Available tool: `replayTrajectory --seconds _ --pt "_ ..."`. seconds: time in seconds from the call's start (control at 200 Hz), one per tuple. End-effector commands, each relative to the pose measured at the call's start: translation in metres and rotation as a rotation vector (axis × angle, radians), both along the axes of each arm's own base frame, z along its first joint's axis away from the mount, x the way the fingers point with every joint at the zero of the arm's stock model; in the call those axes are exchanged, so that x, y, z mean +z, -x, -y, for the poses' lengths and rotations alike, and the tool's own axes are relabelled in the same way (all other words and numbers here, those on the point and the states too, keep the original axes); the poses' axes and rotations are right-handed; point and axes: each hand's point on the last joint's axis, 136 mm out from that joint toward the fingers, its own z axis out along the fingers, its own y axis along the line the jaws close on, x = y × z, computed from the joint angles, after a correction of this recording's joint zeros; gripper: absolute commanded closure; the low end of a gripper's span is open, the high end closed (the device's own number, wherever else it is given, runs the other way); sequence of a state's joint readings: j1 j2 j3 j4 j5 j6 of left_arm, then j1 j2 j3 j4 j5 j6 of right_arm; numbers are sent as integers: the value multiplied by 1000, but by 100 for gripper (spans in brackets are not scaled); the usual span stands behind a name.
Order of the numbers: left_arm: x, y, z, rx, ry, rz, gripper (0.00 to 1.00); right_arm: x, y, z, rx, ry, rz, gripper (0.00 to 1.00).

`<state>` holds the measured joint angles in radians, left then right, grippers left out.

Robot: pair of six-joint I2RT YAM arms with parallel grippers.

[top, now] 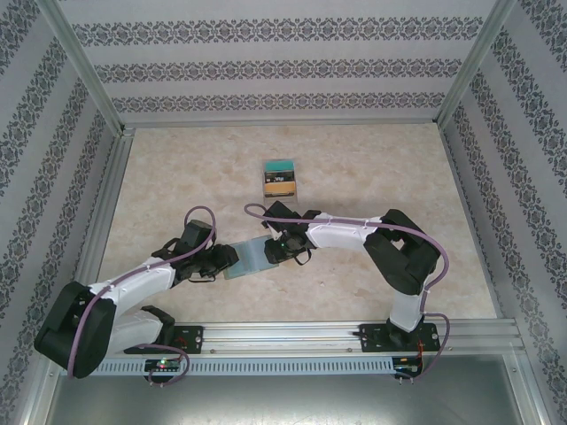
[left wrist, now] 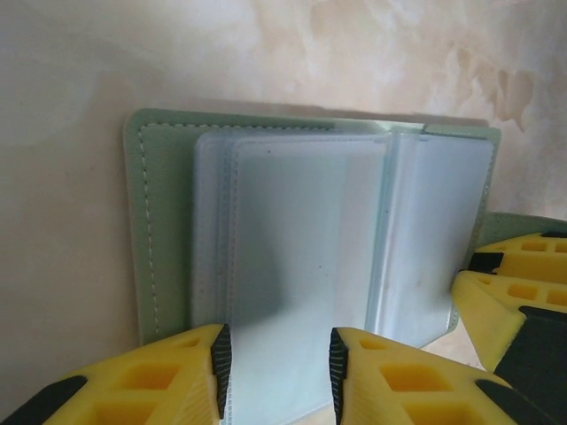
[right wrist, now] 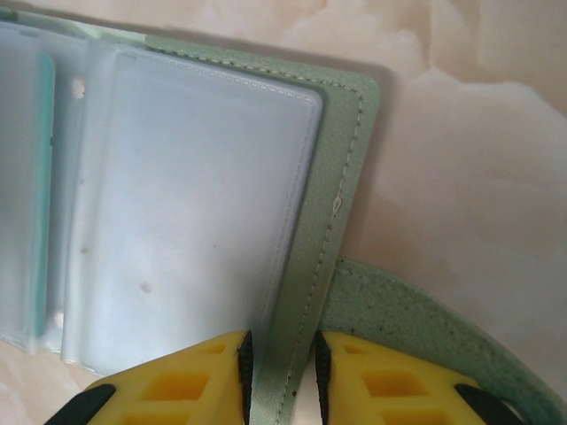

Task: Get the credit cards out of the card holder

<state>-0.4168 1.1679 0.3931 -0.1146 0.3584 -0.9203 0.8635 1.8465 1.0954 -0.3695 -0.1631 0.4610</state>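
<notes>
The card holder lies open on the table between my two grippers, its grey-green cover framing pale clear pockets. The pockets look empty, apart from a thin teal edge at the far left of the right wrist view. My left gripper stands part shut at the holder's left end, its fingers either side of a clear pocket leaf. My right gripper is part open at the cover's stitched edge, next to the tab. Credit cards, teal and orange-brown, lie stacked farther back.
The marble-patterned table is walled by patterned panels and aluminium posts. A rail along the near edge carries both arm bases. The right gripper's yellow fingers show at the holder's far end in the left wrist view.
</notes>
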Motion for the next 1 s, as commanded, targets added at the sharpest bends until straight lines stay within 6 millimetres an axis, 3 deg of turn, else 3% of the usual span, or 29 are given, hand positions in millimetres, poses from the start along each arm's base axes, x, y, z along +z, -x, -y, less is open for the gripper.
replayTrajectory --seconds 0.0,0.315,0.54,0.759,0.994 --pt "2 -7 1 -7 -4 17 63 -10 4 8 -18 29 -22 71" --pt "-3 -13 16 -47 39 1 61 -19 11 3 -7 29 -53 71" --pt "2 -15 24 -74 60 17 49 -20 12 4 -7 33 -54 71" --pt "2 -15 26 -81 64 15 18 -20 10 3 -9 31 -54 71" --pt "2 -15 30 -99 77 16 3 -20 10 5 -25 20 -57 71"
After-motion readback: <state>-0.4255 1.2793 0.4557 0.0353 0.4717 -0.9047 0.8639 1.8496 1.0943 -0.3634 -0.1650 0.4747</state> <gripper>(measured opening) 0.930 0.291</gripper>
